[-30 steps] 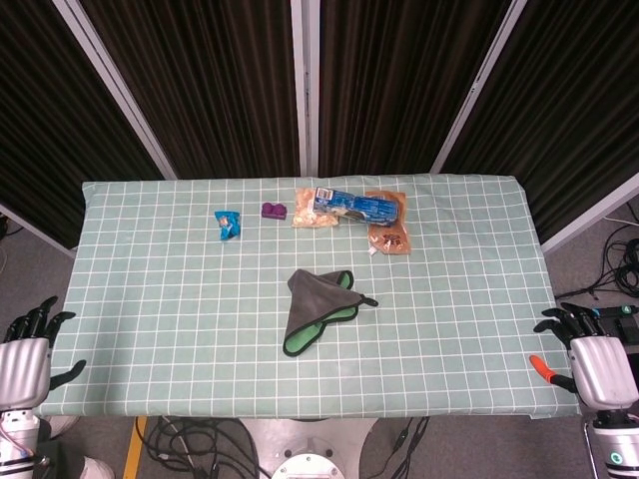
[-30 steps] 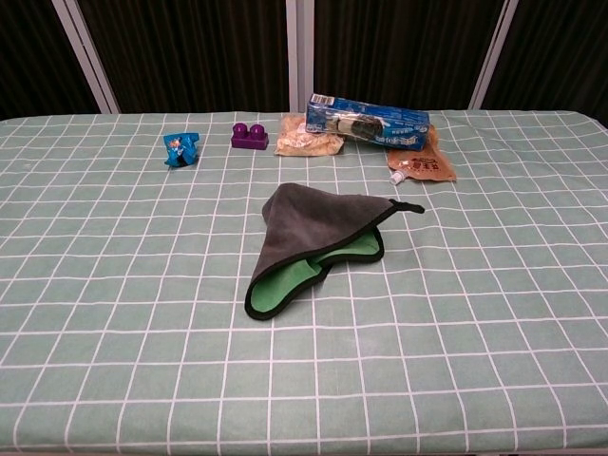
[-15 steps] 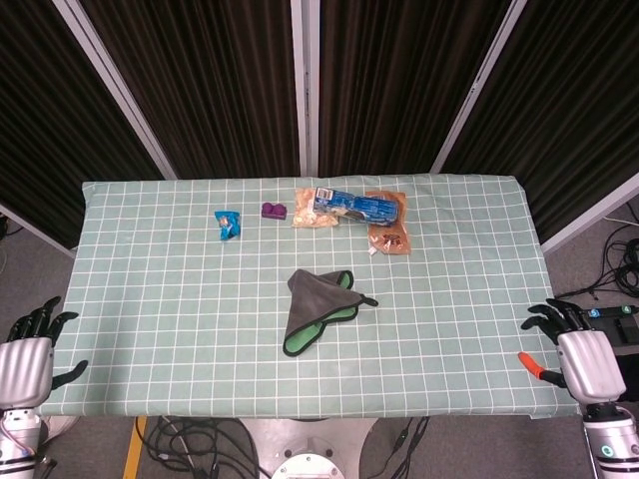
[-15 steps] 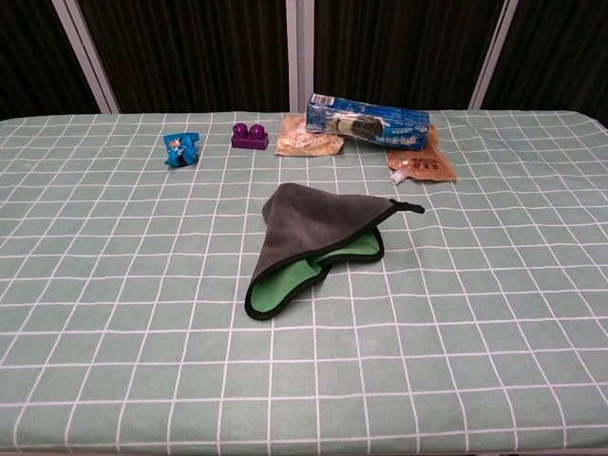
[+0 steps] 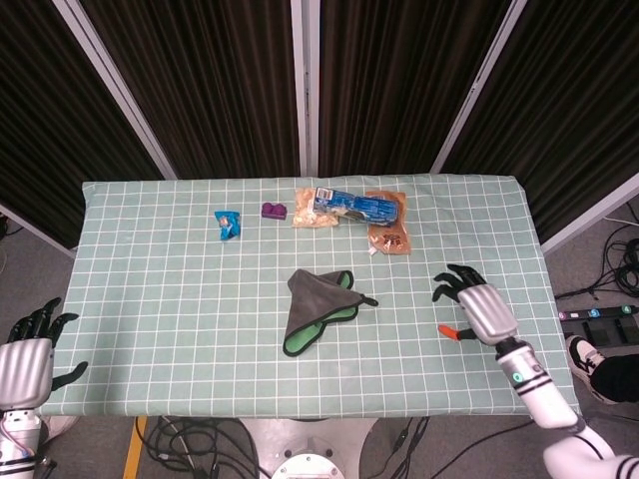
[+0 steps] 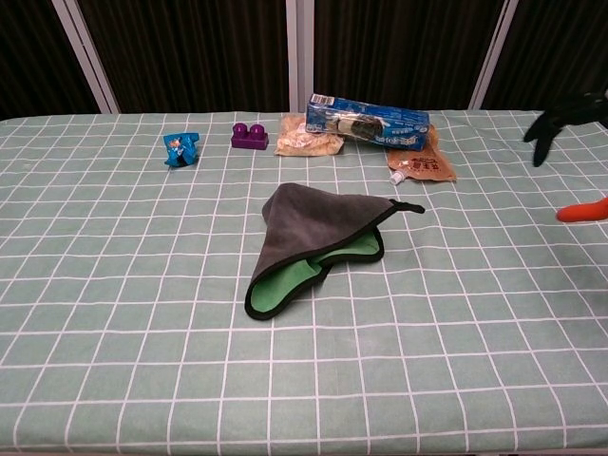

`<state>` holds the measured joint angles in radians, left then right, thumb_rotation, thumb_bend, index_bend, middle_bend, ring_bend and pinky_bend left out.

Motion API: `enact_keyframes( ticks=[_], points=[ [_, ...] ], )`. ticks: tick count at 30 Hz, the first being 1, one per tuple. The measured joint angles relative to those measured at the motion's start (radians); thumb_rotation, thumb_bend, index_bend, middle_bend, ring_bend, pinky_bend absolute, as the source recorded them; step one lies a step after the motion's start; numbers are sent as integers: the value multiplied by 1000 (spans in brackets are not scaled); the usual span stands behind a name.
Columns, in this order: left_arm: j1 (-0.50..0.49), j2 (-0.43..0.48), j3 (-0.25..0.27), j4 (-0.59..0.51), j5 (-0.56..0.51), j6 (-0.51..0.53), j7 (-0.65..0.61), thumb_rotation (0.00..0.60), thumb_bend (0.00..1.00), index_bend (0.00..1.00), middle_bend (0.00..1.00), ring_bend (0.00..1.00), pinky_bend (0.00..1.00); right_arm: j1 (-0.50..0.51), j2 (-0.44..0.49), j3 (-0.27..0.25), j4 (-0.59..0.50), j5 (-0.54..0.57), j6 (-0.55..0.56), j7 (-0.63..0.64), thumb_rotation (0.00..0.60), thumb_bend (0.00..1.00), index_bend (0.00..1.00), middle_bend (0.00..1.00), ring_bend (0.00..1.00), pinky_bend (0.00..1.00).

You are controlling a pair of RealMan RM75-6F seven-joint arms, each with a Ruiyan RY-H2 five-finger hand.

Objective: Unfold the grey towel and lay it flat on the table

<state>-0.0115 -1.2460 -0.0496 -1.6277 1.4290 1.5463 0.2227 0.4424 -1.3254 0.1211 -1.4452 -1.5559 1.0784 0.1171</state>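
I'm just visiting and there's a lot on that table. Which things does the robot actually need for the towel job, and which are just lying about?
For the job:
towel, folded, grey with green inside
right hand, open, over the table
left hand, open, off the table's edge

Lying about:
blue packet
purple brick
blue box
snack bag
brown pouch

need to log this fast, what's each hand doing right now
Left hand: open, holding nothing, off the table edge.
Right hand: open, fingers spread, holding nothing, above the table.
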Motion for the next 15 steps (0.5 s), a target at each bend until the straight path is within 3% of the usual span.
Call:
enact_keyframes(
  ticks=[7,15],
  points=[
    [-4,-2,-4,6,-9,-10,-5,600,146,344,215,182,210,147,-189,21,195,1,-109,4,600,42,400,139,0,0],
    [-8,-4,-8,19,-21,-23,-21,600,146,344,215,182,210,243,-363,22,409,-25,-138,32,600,46,357,133,0,0]
  ],
)
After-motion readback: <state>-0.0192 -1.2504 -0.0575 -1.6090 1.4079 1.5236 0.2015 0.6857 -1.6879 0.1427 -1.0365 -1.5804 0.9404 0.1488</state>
